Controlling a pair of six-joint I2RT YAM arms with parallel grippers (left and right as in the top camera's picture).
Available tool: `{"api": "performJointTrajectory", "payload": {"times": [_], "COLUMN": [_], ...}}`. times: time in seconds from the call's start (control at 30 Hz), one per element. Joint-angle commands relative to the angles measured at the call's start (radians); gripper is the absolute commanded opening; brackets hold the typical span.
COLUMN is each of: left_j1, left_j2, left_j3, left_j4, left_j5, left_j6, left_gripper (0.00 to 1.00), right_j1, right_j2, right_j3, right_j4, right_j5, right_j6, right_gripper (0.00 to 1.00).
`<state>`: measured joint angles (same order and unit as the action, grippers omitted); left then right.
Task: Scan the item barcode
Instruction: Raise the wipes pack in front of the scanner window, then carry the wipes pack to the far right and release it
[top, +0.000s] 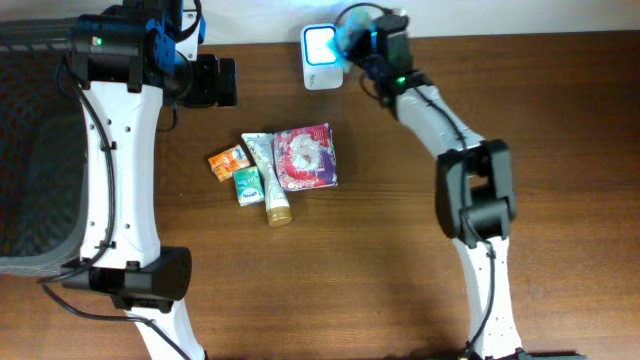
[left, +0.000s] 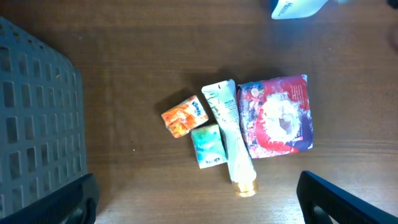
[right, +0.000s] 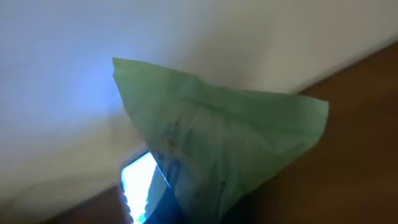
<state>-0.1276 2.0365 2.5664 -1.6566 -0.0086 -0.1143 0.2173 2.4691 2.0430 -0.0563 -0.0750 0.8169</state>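
Overhead view shows a brown wooden desk (top: 560, 120) with a small white scanner (top: 321, 46) standing at its far edge, about midway along, its window glowing blue. The right arm reaches from the near right corner across to that far edge, and the right gripper (top: 366, 40) sits just beside the scanner, on its right side. The gripper is closed tight on a thin green packet (right: 217, 143), pinched near its lower end; its fingers themselves are hidden behind the packet. From the right wrist camera the packet fans out upward and fills about a quarter of the view, its long axis tilted, with the lit scanner window showing below and to the left of it, partly hidden by its lower edge. So the packet lies close in front of the window, slightly off to one side, and no barcode can be made out on the visible face. The right arm is by far the nearer to the scanner. The left gripper (top: 214, 81) hovers near the far left of the desk with its jaws spread wide and nothing between them, looking down on an orange packet (left: 185, 116), a small green box (left: 207, 145), a tube (left: 230, 134) and a red and pink pouch (left: 278, 116) clustered mid-desk.
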Motion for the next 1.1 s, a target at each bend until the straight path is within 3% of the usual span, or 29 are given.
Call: {"api": "performJointTrajectory", "payload": {"times": [0.0, 0.1, 0.3, 0.53, 0.57, 0.6, 0.63, 0.67, 0.8, 1.0, 1.07], "left_j1": [-0.002, -0.002, -0.002, -0.007, -0.007, -0.007, -0.007, -0.007, -0.007, -0.007, -0.007], "left_j2": [0.0, 0.0, 0.0, 0.0, 0.0, 0.0, 0.0, 0.0, 0.0, 0.0, 0.0], "left_j3": [0.0, 0.0, 0.0, 0.0, 0.0, 0.0, 0.0, 0.0, 0.0, 0.0, 0.0], "left_j4": [0.002, 0.002, 0.002, 0.002, 0.002, 0.002, 0.002, 0.002, 0.002, 0.002, 0.002], "left_j5": [-0.007, -0.007, -0.007, -0.007, -0.007, -0.007, -0.007, -0.007, -0.007, -0.007, -0.007], "left_j6": [-0.005, -0.005, -0.005, -0.005, -0.005, -0.005, -0.005, -0.005, -0.005, -0.005, -0.005], "left_gripper": [0.99, 0.99, 0.99, 0.99, 0.99, 0.99, 0.99, 0.99, 0.99, 0.99, 0.99], "right_j1": [-0.116, -0.275, -0.568, -0.771, -0.782, -0.785, -0.786, -0.786, -0.786, -0.731, -0.667], "right_j2": [-0.22, -0.298, -0.286, -0.201, -0.183, -0.174, -0.168, -0.168, -0.178, -0.184, -0.184], "right_j3": [0.023, 0.023, 0.022, 0.021, 0.021, 0.021, 0.021, 0.021, 0.022, 0.022, 0.022], "right_j4": [-0.15, -0.389, -0.771, -0.865, -0.865, -0.864, -0.867, -0.868, -0.903, -1.041, -1.124], "right_j5": [0.012, 0.012, 0.065, 0.135, 0.137, 0.135, 0.137, 0.136, 0.045, -0.623, -0.655], "right_j6": [-0.061, -0.061, -0.062, -0.149, -0.186, -0.21, -0.243, -0.264, -0.39, -0.606, -0.722], "right_gripper": [0.04, 0.04, 0.04, 0.04, 0.29, 0.45, 0.94, 0.99, 0.99, 0.99, 0.99]}}
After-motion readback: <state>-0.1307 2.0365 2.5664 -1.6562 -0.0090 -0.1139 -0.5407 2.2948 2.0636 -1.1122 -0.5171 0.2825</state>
